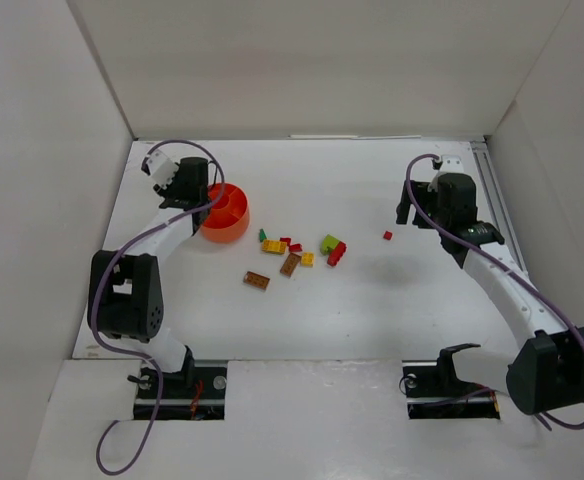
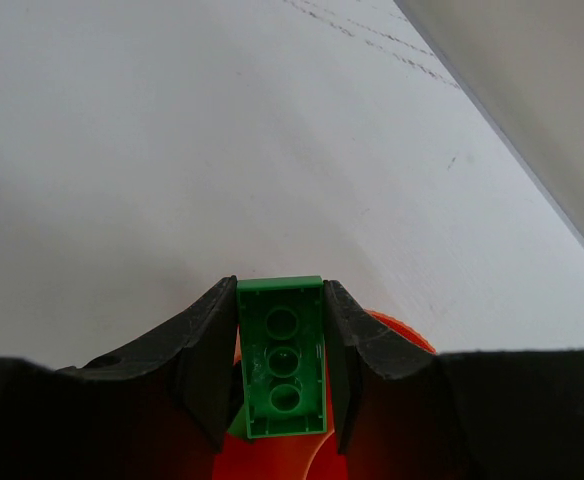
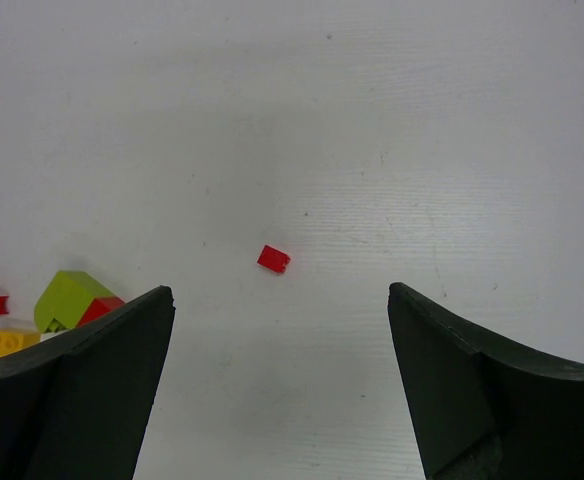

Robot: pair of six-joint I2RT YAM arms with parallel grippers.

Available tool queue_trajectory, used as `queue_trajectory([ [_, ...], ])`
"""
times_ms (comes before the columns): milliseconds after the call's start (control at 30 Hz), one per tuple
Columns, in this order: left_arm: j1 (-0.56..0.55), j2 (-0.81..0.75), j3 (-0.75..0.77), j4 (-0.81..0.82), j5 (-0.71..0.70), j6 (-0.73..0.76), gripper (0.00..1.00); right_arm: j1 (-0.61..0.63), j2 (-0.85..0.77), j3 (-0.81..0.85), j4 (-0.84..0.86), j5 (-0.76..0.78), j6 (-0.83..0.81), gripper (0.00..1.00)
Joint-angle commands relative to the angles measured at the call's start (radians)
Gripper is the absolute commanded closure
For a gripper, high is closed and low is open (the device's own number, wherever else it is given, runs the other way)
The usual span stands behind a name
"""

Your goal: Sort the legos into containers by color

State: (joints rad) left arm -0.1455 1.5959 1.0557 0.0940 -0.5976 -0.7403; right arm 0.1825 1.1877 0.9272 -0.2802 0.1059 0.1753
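Legos (image 1: 292,262) lie loose in a small scatter near the middle of the table (image 1: 372,320) in the top view: yellow, red, brown, lime and a small green one. A brown brick (image 1: 256,281) sits a little nearer than the rest, and a small red brick (image 1: 387,235) lies well apart to the right. The orange bowl (image 1: 234,228) stands just left of the scatter, with the left gripper (image 1: 198,196) over its far-left rim. The right gripper (image 1: 405,212) hangs just beyond the lone red brick.

From the left wrist, the jaws are clamped on a green brick (image 2: 281,357), hollow underside facing the camera, with the bowl's orange directly beneath. Which compartment lies under the brick cannot be told from here.

From the right wrist, the jaws stand wide apart and hold nothing. The small red brick rests on the table ahead of them, roughly centred, and a lime brick (image 3: 67,297) shows at the left edge.

The step in hand looks like dropping off the green brick. Next, the left jaws need to part once the brick is over the chosen compartment. The right arm then needs to come down squarely over the red brick, which is small enough to slip away.
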Motion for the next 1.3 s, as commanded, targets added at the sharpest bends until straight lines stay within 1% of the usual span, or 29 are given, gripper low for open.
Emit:
queue_trajectory([
  [0, -0.035, -0.023, 0.040, -0.060, -0.151, -0.033, 0.79, -0.006, -0.010, 0.047, 0.038, 0.020, -0.010, 0.08],
  [100, -0.048, -0.034, 0.029, -0.069, -0.197, -0.047, 0.78, -0.006, -0.020, 0.035, 0.038, 0.029, -0.010, 0.08],
  [200, -0.058, -0.034, 0.017, -0.083, -0.197, -0.062, 0.78, -0.006, -0.039, 0.025, 0.038, 0.029, -0.010, 0.08],
  [300, -0.068, -0.034, 0.017, -0.083, -0.215, -0.062, 0.74, -0.006, -0.048, 0.016, 0.038, 0.029, -0.010, 0.08],
  [333, -0.081, -0.034, 0.017, -0.083, -0.250, -0.071, 0.72, -0.006, -0.048, 0.016, 0.038, 0.029, -0.010, 0.07],
  [400, -0.095, -0.025, 0.027, -0.126, -0.277, -0.082, 0.67, -0.006, -0.057, 0.016, 0.027, 0.029, -0.010, 0.07],
  [500, -0.095, -0.014, 0.027, -0.146, -0.277, -0.091, 0.62, -0.006, -0.066, 0.007, 0.027, 0.029, -0.010, 0.07],
  [533, -0.104, -0.014, 0.027, -0.137, -0.268, -0.079, 0.59, -0.006, -0.066, -0.005, 0.027, 0.029, -0.010, 0.07],
  [633, -0.117, -0.034, 0.003, -0.099, -0.255, -0.044, 0.59, -0.006, -0.089, -0.016, 0.027, 0.029, 0.000, 0.07],
  [667, -0.126, -0.043, 0.003, -0.085, -0.246, -0.031, 0.56, -0.006, -0.100, -0.016, 0.027, 0.029, 0.000, 0.07],
  [700, -0.126, -0.044, -0.006, -0.074, -0.231, -0.016, 0.51, -0.006, -0.100, -0.025, 0.027, 0.029, 0.000, 0.07],
  [733, -0.126, -0.053, -0.006, -0.074, -0.231, -0.016, 0.51, -0.006, -0.109, -0.025, 0.027, 0.029, 0.000, 0.07],
  [833, -0.126, -0.083, -0.006, -0.074, -0.163, -0.001, 0.46, -0.006, -0.129, -0.044, 0.027, 0.029, 0.009, 0.06],
  [867, -0.135, -0.118, -0.028, -0.056, -0.142, 0.037, 0.40, -0.006, -0.138, -0.044, 0.027, 0.029, 0.009, 0.06],
  [900, -0.135, -0.140, -0.042, -0.034, -0.072, 0.071, 0.36, -0.006, -0.138, -0.044, 0.018, 0.029, 0.009, 0.06],
  [933, -0.135, -0.166, -0.060, 0.040, -0.017, 0.114, 0.31, -0.006, -0.149, -0.053, 0.018, 0.029, 0.009, 0.06],
  [967, -0.135, -0.191, -0.107, 0.090, 0.063, 0.174, 0.18, -0.006, -0.149, -0.062, 0.018, 0.029, 0.000, 0.06],
  [1000, -0.135, -0.242, -0.132, 0.130, 0.150, 0.290, 0.12, -0.006, -0.160, -0.062, 0.018, 0.011, -0.010, 0.06],
  [1033, -0.135, -0.264, -0.154, 0.168, 0.333, 0.341, 0.08, -0.006, -0.160, -0.071, 0.027, -0.018, -0.010, 0.06],
  [1067, -0.146, -0.281, -0.169, 0.205, 0.432, 0.390, 0.04, -0.006, -0.160, -0.082, 0.027, -0.034, -0.022, 0.06],
  [1100, -0.155, -0.292, -0.169, 0.205, 0.512, 0.430, 0.02, -0.006, -0.171, -0.082, 0.047, -0.055, -0.042, 0.05],
  [1133, -0.193, -0.292, -0.169, 0.188, 0.612, 0.491, 0.02, -0.006, -0.171, -0.096, 0.056, -0.093, -0.042, 0.05],
  [1167, -0.221, -0.292, -0.169, 0.172, 0.624, 0.511, 0.02, 0.003, -0.171, -0.096, 0.065, -0.104, -0.042, 0.05],
  [1233, -0.282, -0.240, -0.133, 0.110, 0.592, 0.521, 0.02, 0.012, -0.181, -0.120, 0.087, -0.113, -0.051, 0.05],
  [1267, -0.336, -0.219, -0.119, 0.084, 0.519, 0.501, 0.09, 0.023, -0.181, -0.120, 0.087, -0.114, -0.051, 0.05],
])
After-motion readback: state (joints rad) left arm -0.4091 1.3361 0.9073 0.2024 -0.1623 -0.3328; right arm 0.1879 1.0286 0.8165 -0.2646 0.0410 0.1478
